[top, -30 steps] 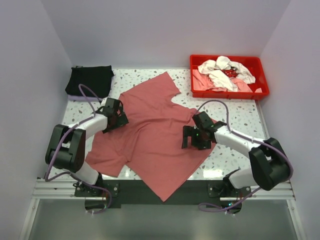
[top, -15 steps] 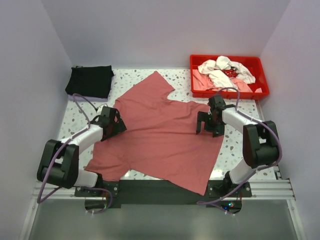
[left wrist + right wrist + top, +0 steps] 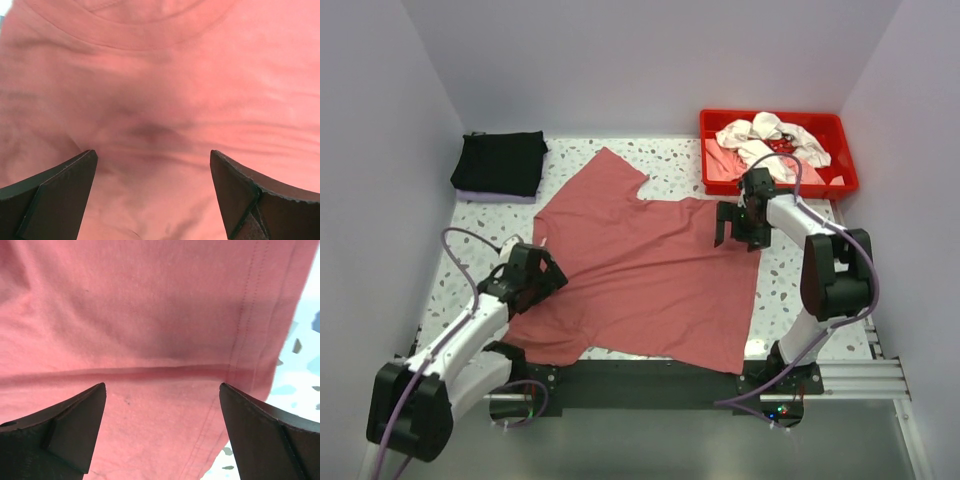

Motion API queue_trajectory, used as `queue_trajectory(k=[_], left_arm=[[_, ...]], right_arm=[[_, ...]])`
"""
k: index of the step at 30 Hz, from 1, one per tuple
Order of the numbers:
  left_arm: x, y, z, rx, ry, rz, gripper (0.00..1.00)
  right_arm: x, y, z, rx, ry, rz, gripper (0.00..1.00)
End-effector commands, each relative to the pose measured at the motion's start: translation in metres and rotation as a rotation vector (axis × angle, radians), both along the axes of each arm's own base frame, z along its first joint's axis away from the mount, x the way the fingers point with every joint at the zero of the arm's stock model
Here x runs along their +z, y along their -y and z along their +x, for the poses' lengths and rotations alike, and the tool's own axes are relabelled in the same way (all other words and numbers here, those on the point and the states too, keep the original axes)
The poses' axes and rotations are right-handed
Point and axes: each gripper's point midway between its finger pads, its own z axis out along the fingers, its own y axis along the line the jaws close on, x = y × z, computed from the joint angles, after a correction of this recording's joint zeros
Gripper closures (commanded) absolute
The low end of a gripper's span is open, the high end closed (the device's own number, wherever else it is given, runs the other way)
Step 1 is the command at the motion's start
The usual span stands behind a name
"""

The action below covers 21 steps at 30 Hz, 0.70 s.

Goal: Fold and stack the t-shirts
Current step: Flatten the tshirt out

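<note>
1 brick-red t-shirt (image 3: 640,270); 1 black t-shirt (image 3: 500,163); white and pale-pink t-shirts (image 3: 770,140) in a bright-red tray (image 3: 820,188); white table (image 3: 690,160) with dark speckles; black fingers (image 3: 50,195).

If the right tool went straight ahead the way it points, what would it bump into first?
Probably the brick-red t-shirt: cloth near its hem fills the gap ahead of the open right tool; how close is unclear.
</note>
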Motion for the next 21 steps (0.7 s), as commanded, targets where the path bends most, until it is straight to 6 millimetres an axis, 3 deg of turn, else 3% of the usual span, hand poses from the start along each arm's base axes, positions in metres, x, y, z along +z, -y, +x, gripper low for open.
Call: queue_trajectory(k=[1,5,9,13,14,19,21], left_arm=[[0.028,0.014,0.000,0.011,0.064,-0.075,0.00],[0.089,0.016,0.052,-0.007,0.276,-0.044,0.00],[0.114,0.037,0.103,-0.090,0.331,-0.036,0.00],[0.115,0.054,0.156,-0.180,0.306,0.016,0.00],[0.107,0.060,0.174,-0.191,0.288,0.023,0.00],[0.086,0.082,0.225,-0.292,0.263,0.047,0.00],[0.068,0.090,0.244,-0.312,0.244,0.052,0.00]], right_arm=[[0.037,0.006,0.011,-0.005,0.089,-0.024,0.01],[0.042,-0.004,0.022,-0.005,0.144,0.031,0.01],[0.040,-0.012,0.031,0.009,0.170,0.074,0.01],[0.033,-0.011,0.035,0.017,0.170,0.062,0.01],[0.031,-0.009,0.036,0.015,0.169,0.049,0.01],[0.015,0.002,0.040,-0.003,0.143,-0.017,0.01],[0.011,0.002,0.042,-0.002,0.134,-0.020,0.01]])
